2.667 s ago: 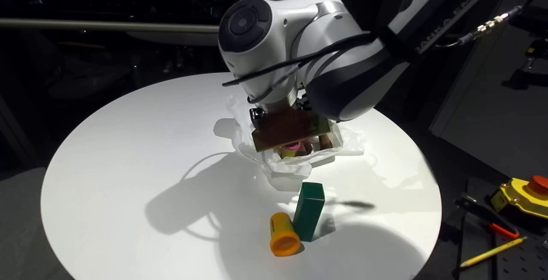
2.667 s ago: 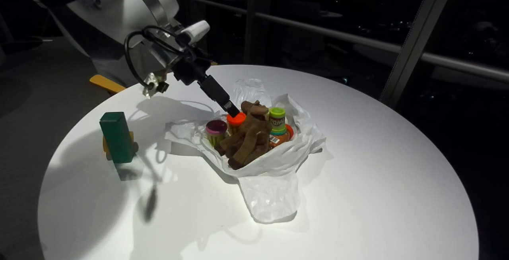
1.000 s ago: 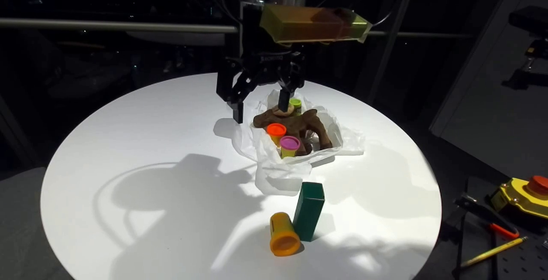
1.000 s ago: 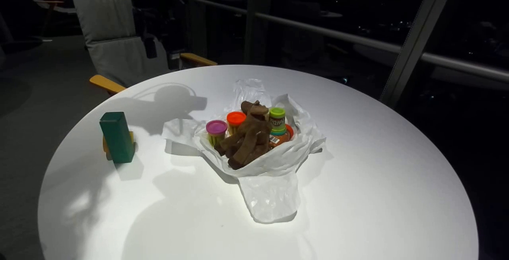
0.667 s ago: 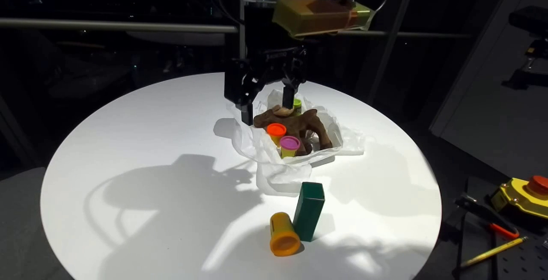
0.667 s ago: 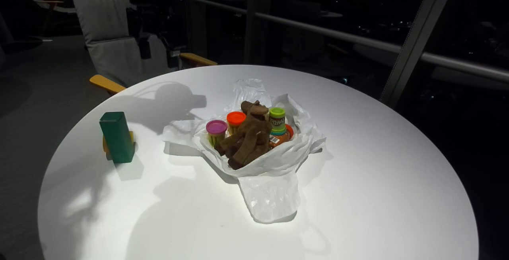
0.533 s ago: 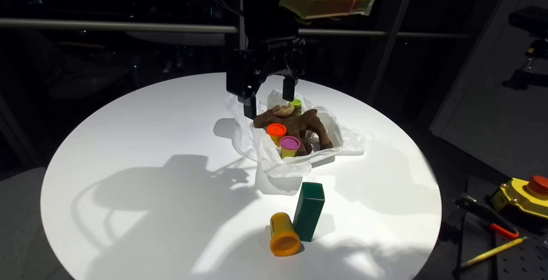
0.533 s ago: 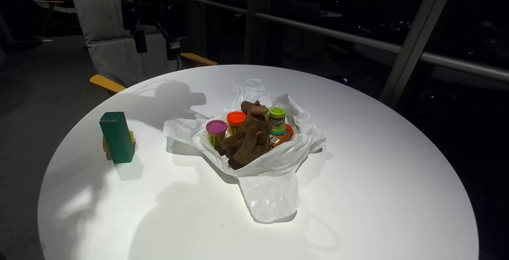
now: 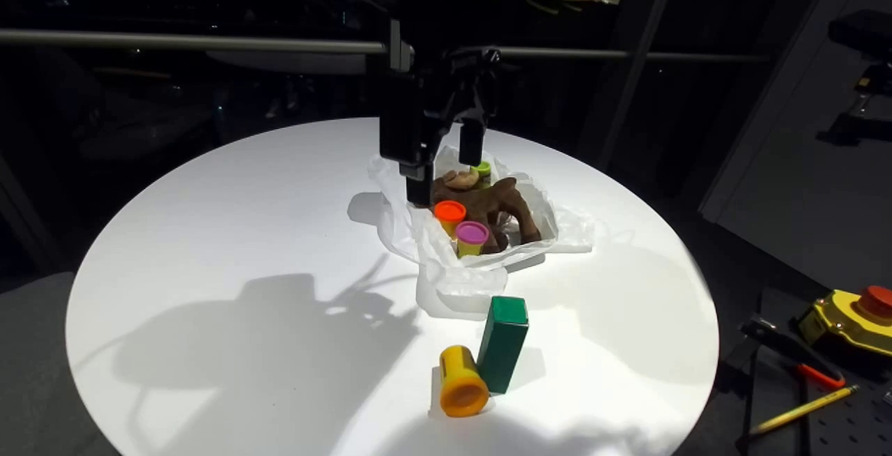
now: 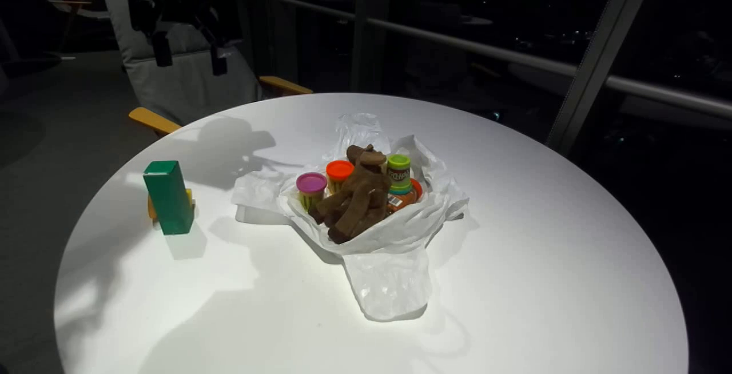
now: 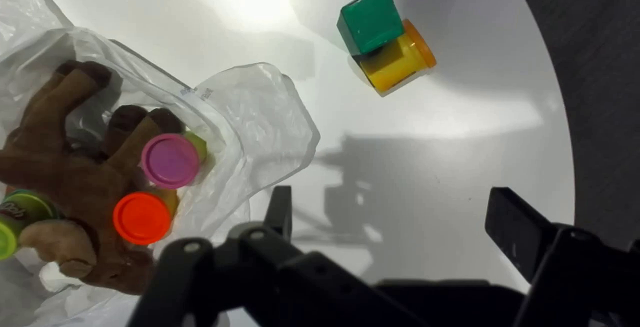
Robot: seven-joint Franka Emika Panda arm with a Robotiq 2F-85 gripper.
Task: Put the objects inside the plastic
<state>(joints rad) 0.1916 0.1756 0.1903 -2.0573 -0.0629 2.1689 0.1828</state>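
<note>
2 fingers (image 11: pixel 517 232) apart, plush (image 11: pixel 82 179) in bag (image 11: pixel 275 112), green block (image 11: pixel 374 23), yellow tub (image 11: pixel 389 69) outside

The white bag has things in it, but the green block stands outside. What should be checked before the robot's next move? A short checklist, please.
1. Gripper open and holding nothing: ok.
2. White bag open at the top: ok, the brown plush shows inside.
3. Green block standing upright: ok.
4. Free space all round the block: not ok, the yellow tub lies close beside it.
5. Gripper lined up over the block: not ok, the block sits near the wrist view's top edge, away from the jaws.
6. Block's weight: cannot tell.
</note>
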